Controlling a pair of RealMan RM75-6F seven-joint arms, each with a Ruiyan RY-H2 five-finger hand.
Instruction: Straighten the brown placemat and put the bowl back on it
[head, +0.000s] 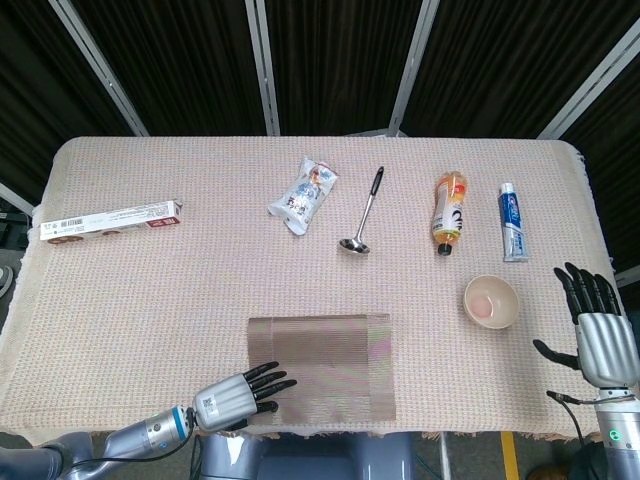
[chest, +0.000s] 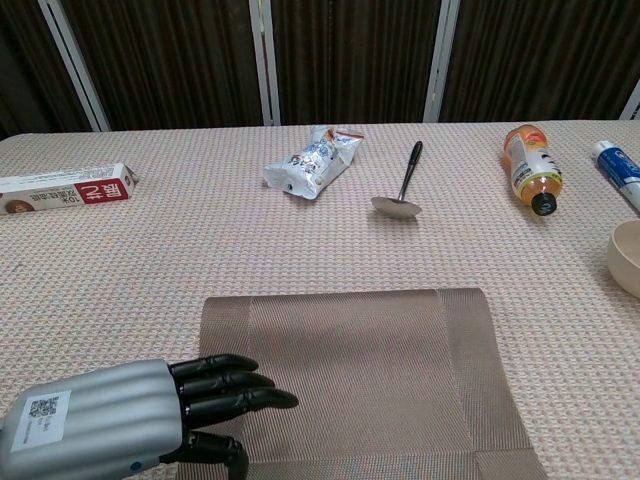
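Note:
The brown placemat (head: 322, 368) (chest: 355, 375) lies square to the table's front edge, near the middle. My left hand (head: 238, 396) (chest: 130, 418) lies flat at the mat's front left corner, its fingers apart and resting on the mat, holding nothing. The pale bowl (head: 491, 301) (chest: 627, 256) stands upright on the cloth to the right of the mat, well clear of it. My right hand (head: 598, 332) hovers open beyond the bowl at the table's right edge, fingers spread, touching nothing.
Along the back of the table lie a long red-and-white box (head: 110, 221), a snack packet (head: 303, 194), a metal ladle (head: 364, 212), an orange drink bottle (head: 449, 211) and a toothpaste tube (head: 513, 221). The beige cloth (head: 150, 300) covers the table.

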